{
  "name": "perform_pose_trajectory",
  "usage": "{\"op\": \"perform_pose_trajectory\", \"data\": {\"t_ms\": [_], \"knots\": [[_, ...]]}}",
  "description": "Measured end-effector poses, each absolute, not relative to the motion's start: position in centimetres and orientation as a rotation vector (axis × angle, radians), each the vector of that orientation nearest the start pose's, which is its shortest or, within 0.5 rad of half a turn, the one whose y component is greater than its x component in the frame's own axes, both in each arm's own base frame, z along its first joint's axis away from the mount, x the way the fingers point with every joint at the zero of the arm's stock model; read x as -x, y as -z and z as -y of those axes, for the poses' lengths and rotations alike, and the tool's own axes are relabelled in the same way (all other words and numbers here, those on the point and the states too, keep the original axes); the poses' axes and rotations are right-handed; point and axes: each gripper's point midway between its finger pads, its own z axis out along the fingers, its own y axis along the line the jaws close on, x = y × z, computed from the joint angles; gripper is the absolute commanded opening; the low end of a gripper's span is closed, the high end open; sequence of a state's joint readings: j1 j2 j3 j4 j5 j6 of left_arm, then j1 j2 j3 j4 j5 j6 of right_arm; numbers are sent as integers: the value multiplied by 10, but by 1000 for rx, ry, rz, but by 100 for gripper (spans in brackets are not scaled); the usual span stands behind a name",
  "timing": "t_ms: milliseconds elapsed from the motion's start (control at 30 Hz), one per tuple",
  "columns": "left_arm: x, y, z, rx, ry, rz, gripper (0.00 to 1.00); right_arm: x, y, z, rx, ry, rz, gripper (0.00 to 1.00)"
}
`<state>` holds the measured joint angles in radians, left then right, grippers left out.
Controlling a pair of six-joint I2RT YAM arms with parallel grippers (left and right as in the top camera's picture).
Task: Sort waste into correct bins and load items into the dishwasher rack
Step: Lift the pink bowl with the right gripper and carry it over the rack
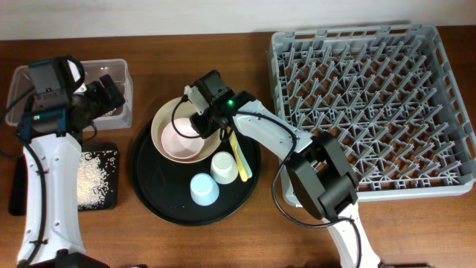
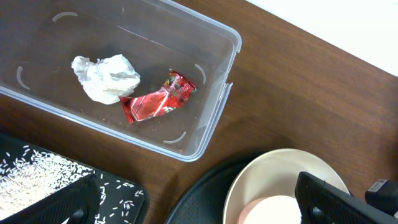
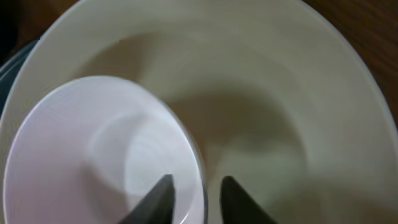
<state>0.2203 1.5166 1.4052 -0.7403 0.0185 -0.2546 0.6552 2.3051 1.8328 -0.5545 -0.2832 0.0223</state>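
Observation:
The small pink bowl (image 1: 181, 138) (image 3: 81, 143) sits inside the large cream bowl (image 1: 167, 119) (image 3: 280, 93) on the round black tray (image 1: 149, 186). My right gripper (image 1: 199, 123) (image 3: 196, 193) reaches into the cream bowl. Its jaws are narrowed astride the pink bowl's rim, one finger inside and one outside, with a small gap on each side. My left gripper (image 1: 111, 93) (image 2: 199, 208) hangs wide open and empty above the clear box (image 2: 230, 37). That box holds the white tissue (image 2: 104, 78) and the red wrapper (image 2: 155, 99). Rice (image 1: 97, 175) lies on the shallow black tray (image 1: 18, 186).
A white cup (image 1: 223, 167), a light blue cup (image 1: 204, 188) and a yellow utensil (image 1: 239, 160) also rest on the round tray. The large grey dishwasher rack (image 1: 372, 104) fills the right side of the table, with no dishes in it.

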Motion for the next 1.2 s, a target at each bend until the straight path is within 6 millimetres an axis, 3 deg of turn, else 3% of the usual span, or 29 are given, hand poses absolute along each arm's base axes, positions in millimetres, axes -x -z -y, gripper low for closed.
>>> {"op": "perform_pose_trajectory", "data": {"t_ms": [133, 167, 400, 467, 533, 667, 700, 733, 800, 833, 900, 933, 1067, 1100, 1200], "knots": [[-408, -225, -88, 562, 38, -2357, 99, -418, -42, -381, 931, -593, -2507, 8], [-408, -225, -88, 562, 38, -2356, 99, -418, -40, -380, 928, -590, -2516, 4], [-408, -225, -88, 562, 38, -2357, 99, -419, -39, -380, 917, -593, -2521, 4], [-408, -225, -88, 562, 38, -2356, 99, -421, -48, -379, 912, -591, -2522, 4], [-408, -224, -88, 562, 38, -2357, 99, -430, -86, -379, 888, -601, -2479, 4], [-408, -225, -88, 562, 39, -2357, 99, -444, -216, -354, 750, -639, -2320, 4], [-408, -225, -88, 562, 38, -2357, 99, -444, -250, -334, 693, -641, -2292, 4], [-408, -224, -88, 562, 38, -2357, 99, -446, -283, -298, 602, -627, -2280, 4], [-408, -224, -88, 562, 38, -2357, 99, -451, -305, -247, 484, -589, -2301, 4], [-408, -225, -88, 562, 38, -2356, 99, -450, -305, -218, 415, -563, -2347, 4], [-408, -225, -88, 562, 38, -2357, 99, -451, -296, -136, 198, -457, -2465, 4], [-408, -224, -88, 562, 38, -2357, 99, -450, -291, -112, 132, -412, -2501, 4], [-408, -225, -88, 562, 39, -2357, 99, -418, -261, -2, -203, -125, -2704, 4], [-408, -225, -88, 562, 38, -2357, 99, -411, -258, 35, -336, -30, -2717, 4], [-408, -225, -88, 562, 38, -2356, 99, -398, -256, 91, -565, 70, -2697, 4]]}}
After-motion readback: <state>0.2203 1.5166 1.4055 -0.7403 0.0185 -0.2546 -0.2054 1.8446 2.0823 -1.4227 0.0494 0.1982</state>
